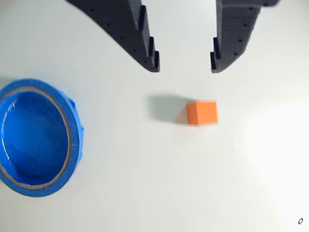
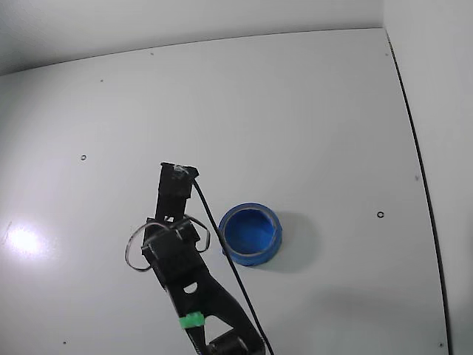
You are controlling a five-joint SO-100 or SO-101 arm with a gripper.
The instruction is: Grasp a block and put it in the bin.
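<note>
The gripper (image 1: 185, 67) hangs over the white table (image 2: 310, 111) with its two dark jaws partly open and nothing between them. In the fixed view the arm (image 2: 177, 251) reaches up from the table's near edge, and its body hides whatever lies under the jaws. The bin (image 2: 251, 234), a bright blue round thing with a thick rim, sits just to the right of the arm in that view, well in from every edge, and looks empty. The block (image 1: 202, 112), a small orange cube in the wrist view, lies on the bare table just beyond the open fingertips, clear of the bin (image 1: 36, 145). As I read it, nothing is grasped yet: closing on the cube, lifting, carrying and dropping all remain.
</note>
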